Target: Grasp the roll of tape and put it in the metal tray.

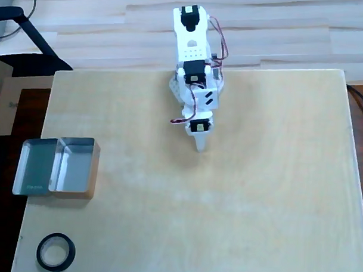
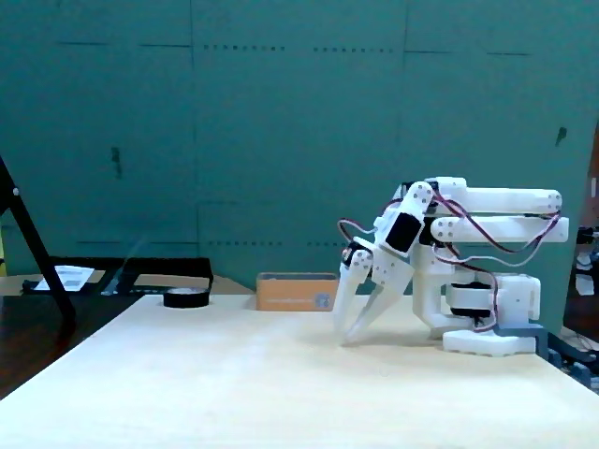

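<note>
Metal tray (image 1: 56,167): both compartments empty, at 9 o'clock on the table (image 1: 239,203) in the overhead view. Roll of tape (image 1: 56,251): on the table, at 6 o'clock from the tray. My gripper (image 2: 347,334): tips together, holding nothing.

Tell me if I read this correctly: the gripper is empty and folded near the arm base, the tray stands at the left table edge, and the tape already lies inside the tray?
One part is wrong. The tape is not inside the tray; the overhead view shows it flat on the table, apart from the tray, nearer the bottom-left corner. The rest holds: the gripper is empty, folded near the arm base, and the tray stands at the left table edge.
</note>
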